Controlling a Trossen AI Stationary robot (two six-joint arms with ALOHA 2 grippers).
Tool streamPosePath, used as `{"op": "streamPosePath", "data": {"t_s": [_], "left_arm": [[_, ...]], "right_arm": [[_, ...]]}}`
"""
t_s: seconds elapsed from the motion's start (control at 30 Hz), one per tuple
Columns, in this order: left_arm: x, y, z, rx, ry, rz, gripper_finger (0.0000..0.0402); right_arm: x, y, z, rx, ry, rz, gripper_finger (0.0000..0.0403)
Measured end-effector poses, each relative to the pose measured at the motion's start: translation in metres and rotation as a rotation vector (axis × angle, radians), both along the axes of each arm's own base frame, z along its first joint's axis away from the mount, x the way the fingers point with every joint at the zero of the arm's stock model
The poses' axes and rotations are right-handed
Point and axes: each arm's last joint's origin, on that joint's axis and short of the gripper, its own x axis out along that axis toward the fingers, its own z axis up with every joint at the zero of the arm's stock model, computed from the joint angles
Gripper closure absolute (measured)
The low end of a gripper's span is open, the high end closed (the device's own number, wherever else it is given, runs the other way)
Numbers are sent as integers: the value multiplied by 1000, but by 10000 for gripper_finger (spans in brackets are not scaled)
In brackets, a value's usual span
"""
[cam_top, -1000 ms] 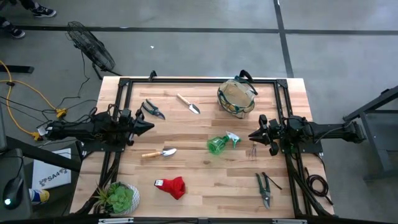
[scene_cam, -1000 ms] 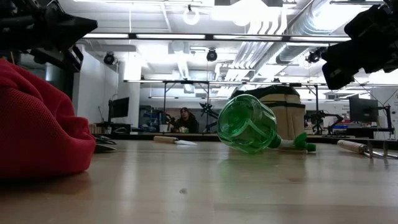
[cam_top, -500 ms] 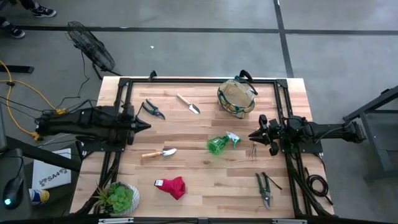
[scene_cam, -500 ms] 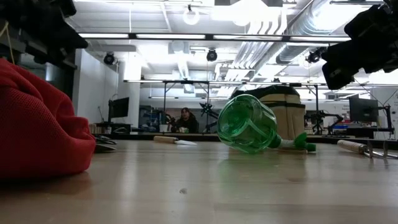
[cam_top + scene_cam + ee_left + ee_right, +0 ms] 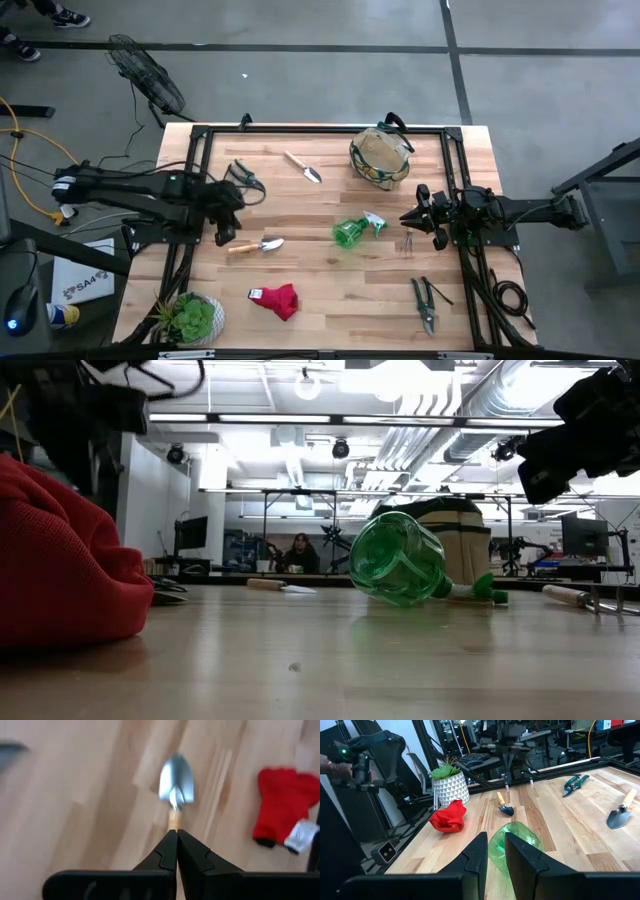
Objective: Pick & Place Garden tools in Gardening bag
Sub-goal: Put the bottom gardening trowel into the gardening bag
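Note:
My left gripper (image 5: 176,832) is shut and slants down over the wooden handle of a small trowel (image 5: 175,785), without touching it; in the high view it (image 5: 224,236) stands just left of that trowel (image 5: 257,245). Level at the table's right, my right gripper (image 5: 405,215) is open by a narrow gap and empty, pointing at the green spray bottle (image 5: 512,845). The tan gardening bag (image 5: 381,157) stands at the far right. A second trowel (image 5: 303,167), dark shears (image 5: 245,176), other shears (image 5: 425,303), a fork (image 5: 406,241) and a red glove (image 5: 277,299) lie flat on the wood.
A green potted plant (image 5: 190,318) in a white pot stands at the near left corner. A black frame (image 5: 320,128) runs around the table's edges. Bare wood lies between the near trowel and the spray bottle (image 5: 356,229).
My left arm has lowered and reached out from the table's left edge, and its gripper has tipped from level to slanting down over the near trowel's handle, staying shut. The tools have not moved.

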Motion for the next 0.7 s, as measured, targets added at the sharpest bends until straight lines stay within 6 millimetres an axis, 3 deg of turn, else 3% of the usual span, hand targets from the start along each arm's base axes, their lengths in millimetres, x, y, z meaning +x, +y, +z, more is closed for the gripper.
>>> {"op": "streamPosePath", "data": {"t_s": [0.4, 0.7], "left_arm": [[31, -3, -36, -77, 258, -9, 303], [31, -5, -46, -142, 376, -32, 234]], "right_arm": [[0, 0, 0, 0, 0, 0, 345], [0, 0, 0, 0, 0, 0, 345]]}}
